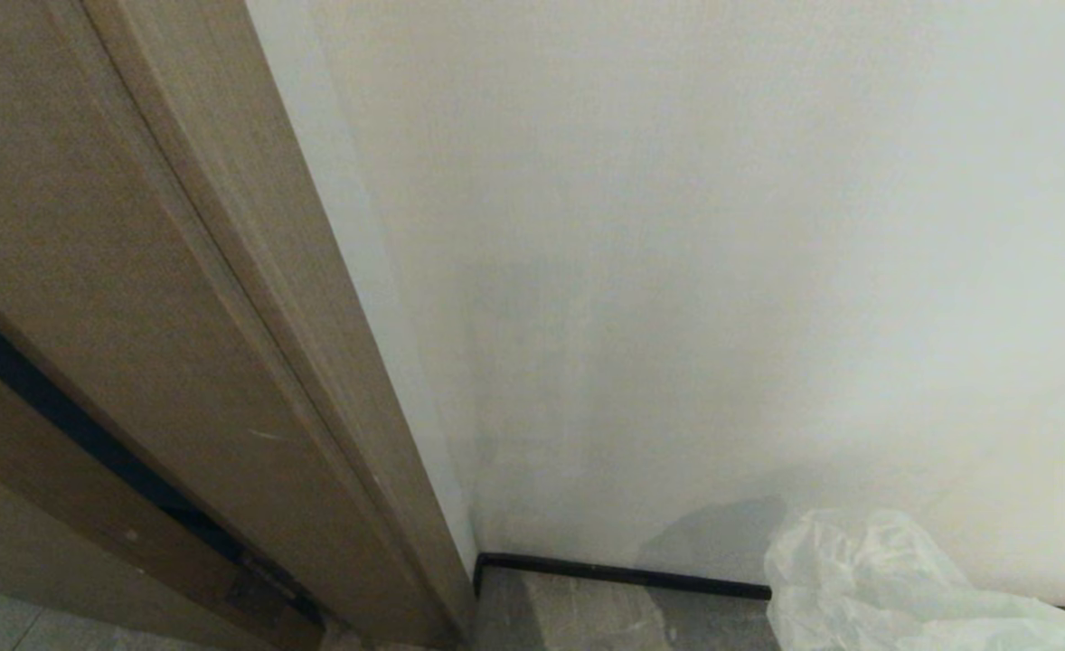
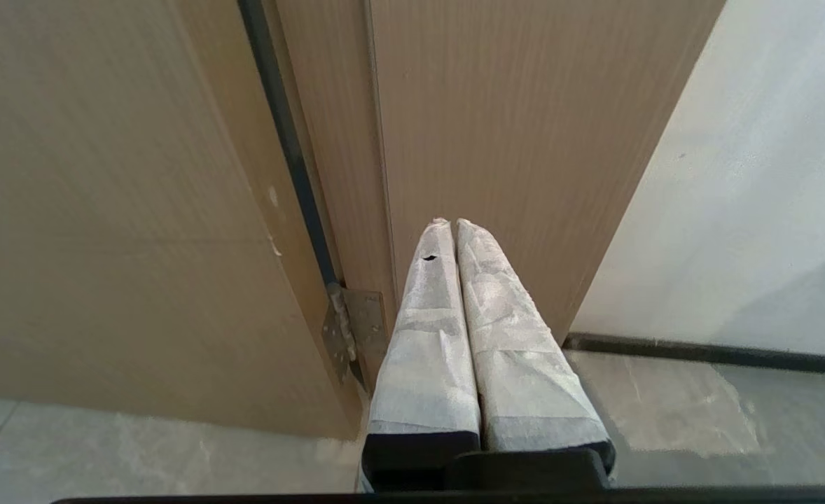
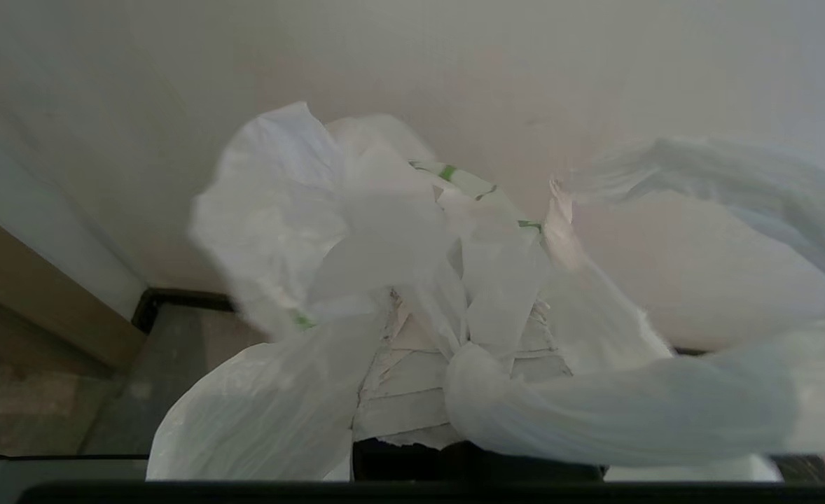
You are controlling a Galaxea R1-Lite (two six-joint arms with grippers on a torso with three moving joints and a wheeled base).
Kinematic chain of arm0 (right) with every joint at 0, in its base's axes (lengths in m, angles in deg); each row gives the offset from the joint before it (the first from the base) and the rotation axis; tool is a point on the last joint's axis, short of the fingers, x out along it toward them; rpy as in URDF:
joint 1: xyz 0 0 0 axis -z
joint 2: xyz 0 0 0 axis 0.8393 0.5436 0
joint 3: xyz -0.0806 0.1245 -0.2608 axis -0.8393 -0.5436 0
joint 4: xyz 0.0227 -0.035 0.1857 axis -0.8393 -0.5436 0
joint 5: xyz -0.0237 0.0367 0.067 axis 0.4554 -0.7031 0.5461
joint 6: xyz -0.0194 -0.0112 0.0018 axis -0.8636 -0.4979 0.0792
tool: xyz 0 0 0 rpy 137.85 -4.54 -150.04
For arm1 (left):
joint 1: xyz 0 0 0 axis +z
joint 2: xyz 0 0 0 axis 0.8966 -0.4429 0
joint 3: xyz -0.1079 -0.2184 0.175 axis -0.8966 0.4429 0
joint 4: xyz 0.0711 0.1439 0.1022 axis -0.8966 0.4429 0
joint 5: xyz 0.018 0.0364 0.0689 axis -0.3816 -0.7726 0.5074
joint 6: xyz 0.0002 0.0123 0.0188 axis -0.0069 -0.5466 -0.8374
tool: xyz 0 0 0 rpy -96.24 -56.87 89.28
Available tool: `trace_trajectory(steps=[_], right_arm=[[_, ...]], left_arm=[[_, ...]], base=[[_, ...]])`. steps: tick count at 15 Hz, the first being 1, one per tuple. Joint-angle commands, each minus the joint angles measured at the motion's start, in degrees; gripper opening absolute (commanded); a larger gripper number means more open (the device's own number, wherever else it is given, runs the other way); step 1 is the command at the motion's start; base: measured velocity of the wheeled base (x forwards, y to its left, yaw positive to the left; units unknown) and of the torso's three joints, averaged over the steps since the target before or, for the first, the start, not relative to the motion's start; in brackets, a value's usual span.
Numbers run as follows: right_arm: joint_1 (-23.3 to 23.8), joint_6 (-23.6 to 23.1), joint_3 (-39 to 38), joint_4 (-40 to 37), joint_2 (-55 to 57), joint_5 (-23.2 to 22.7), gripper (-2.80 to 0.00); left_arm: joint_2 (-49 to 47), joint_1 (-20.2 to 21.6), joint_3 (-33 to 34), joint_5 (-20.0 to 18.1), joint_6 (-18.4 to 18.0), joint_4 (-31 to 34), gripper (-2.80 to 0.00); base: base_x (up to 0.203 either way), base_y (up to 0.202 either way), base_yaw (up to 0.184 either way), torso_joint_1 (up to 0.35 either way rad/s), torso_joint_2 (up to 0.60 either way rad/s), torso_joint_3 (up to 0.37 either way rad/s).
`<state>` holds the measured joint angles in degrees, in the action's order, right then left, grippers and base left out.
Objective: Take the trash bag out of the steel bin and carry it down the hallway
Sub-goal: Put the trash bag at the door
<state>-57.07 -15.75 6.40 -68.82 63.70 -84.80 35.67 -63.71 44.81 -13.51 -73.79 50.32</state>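
The trash bag (image 1: 894,588) is thin, crinkled, milky white plastic and pokes into the head view's lower right corner, in front of the wall. In the right wrist view the trash bag (image 3: 279,210) billows around my right gripper (image 3: 465,315), which is shut on a gathered twist of it. The gripper's white-taped fingers (image 3: 398,392) are half buried in plastic, and green flecks show through the bag. My left gripper (image 2: 454,224) is shut with nothing in it, its taped fingers pointing at a wooden door frame. The steel bin is out of view. Of the hallway only wall, skirting, floor and the door with its frame show.
A brown wooden door frame (image 1: 225,316) slants across the left, and its door (image 2: 104,210) hangs on a metal hinge (image 2: 349,329). A white wall (image 1: 722,271) stands close ahead, with black skirting (image 1: 623,574) and a strip of grey floor tile (image 1: 569,619) beneath.
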Motion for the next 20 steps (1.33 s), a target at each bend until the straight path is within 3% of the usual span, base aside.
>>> trace_trajectory(steps=[1, 12, 20], right_arm=[[0.0, -0.12, -0.09, 0.05, 0.01, -0.04, -2.8], [0.0, 0.05, -0.09, 0.22, 0.01, -0.04, -2.8], [0.0, -0.03, 0.0, 0.12, 0.18, 0.13, -2.8]], left_arm=[[0.11, 0.0, 0.09, 0.04, 0.0, -0.01, -2.8], [0.11, 0.0, 0.09, -0.05, 0.0, -0.01, -2.8], [0.11, 0.0, 0.09, -0.05, -0.26, -0.01, -2.8]], base=[[0.0, 0.0, 0.0, 0.005, 0.0, -0.202], [0.0, 0.0, 0.0, 0.002, 0.0, -0.197], [0.0, 0.0, 0.0, 0.0, 0.0, -0.028]])
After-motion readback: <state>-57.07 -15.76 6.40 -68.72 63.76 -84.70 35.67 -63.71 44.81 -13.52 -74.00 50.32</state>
